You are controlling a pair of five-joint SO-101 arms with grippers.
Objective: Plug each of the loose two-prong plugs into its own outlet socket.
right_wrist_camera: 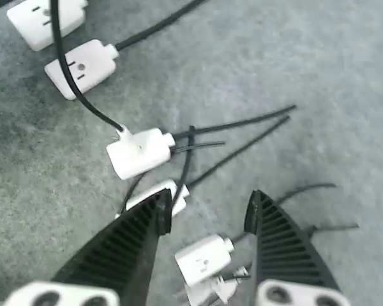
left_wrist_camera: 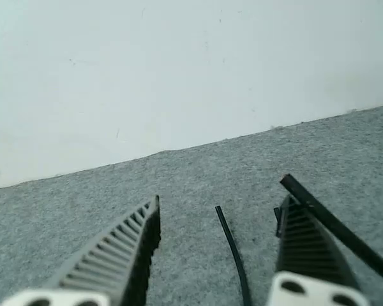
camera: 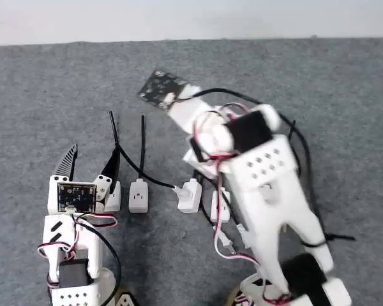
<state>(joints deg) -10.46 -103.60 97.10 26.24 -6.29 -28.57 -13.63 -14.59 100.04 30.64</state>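
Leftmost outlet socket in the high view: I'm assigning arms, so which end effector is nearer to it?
Left. The left end effector, open, sits right beside the socket; the right end effector, also open, hangs over the loose plugs farther away.

My left arm (camera: 69,268) and right arm (camera: 271,185) are white plastic shells with black motor blocks, looped in red, white and black wires (camera: 220,236). Each wrist carries a dark circuit board (camera: 76,196). My fingers (left_wrist_camera: 124,255) are black, ribbed and tapered.
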